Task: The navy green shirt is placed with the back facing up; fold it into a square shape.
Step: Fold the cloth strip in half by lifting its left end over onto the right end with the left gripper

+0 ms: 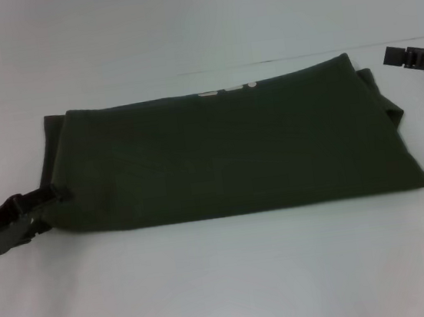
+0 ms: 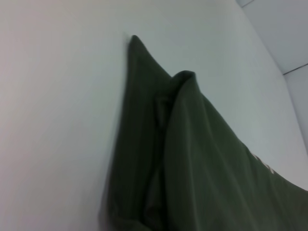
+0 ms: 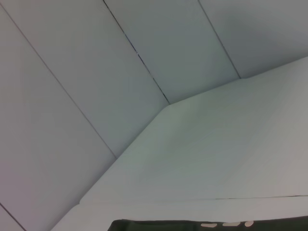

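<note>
Left gripper point(image 1: 47, 200) at shirt point(image 1: 227, 156) edge; right gripper point(image 1: 394, 56) apart.

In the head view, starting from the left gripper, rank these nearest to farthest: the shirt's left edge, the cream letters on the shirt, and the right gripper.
1. The shirt's left edge, right at the left gripper, low on the left.
2. The cream letters, peeking out at the shirt's far edge, near the middle.
3. The right gripper, far right, clear of the shirt.
</note>
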You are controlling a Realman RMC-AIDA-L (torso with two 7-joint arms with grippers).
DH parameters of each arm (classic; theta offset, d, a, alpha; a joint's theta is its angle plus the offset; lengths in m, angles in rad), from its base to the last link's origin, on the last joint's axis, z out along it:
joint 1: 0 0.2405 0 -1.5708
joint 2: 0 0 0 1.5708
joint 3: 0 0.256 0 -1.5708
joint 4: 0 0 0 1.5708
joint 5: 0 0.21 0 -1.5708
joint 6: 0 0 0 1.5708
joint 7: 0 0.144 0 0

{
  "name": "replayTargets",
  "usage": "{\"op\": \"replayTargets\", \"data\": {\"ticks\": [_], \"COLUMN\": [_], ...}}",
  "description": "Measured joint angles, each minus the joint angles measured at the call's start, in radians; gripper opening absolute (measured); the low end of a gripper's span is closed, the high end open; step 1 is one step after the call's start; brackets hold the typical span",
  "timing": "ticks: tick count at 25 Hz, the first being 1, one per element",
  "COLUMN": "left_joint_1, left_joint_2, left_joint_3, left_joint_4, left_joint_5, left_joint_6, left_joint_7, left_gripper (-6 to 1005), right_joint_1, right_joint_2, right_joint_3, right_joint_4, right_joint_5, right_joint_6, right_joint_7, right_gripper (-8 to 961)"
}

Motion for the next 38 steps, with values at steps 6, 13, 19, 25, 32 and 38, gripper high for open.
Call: {"op": "replayTargets", "data": {"ticks": [6,13,19,25,32,38], "left_joint_1": [0.002,0.019,0.019,0.015,0.011,0.000], "left_joint_2": [0.000,0.001,-0.002,-0.003,-0.004,-0.001], "left_joint_3": [0.006,0.003,0.009,0.012,0.036,0.039], "left_joint_4": [0.001,0.013,0.008,0.004,0.002,-0.020], "left_joint_5": [0.006,0.027,0.057,0.064,0.068,0.068], "left_joint_6": [0.008,0.010,0.002,0.002,-0.022,-0.055], "left_joint_7": [0.005,0.007,0.007,0.007,0.000,0.000], "left_gripper": [885,885,885,885,886,886], "right_joint_1": [-0.002,-0.004,-0.003,-0.003,-0.005,-0.005], "right_joint_2": [0.000,-0.001,-0.002,-0.002,-0.002,-0.002], "right_joint_3": [0.000,0.000,0.000,0.000,0.000,0.000], "right_joint_4": [0.004,0.006,0.006,0.005,0.005,0.003], "right_joint_5": [0.000,0.000,0.000,0.000,0.011,0.013], "right_joint_6": [0.006,0.009,0.010,0.010,0.010,0.010], "right_joint_7": [-0.002,-0.003,-0.002,0.000,0.001,0.005], "right_gripper": [917,916,916,916,917,917]}}
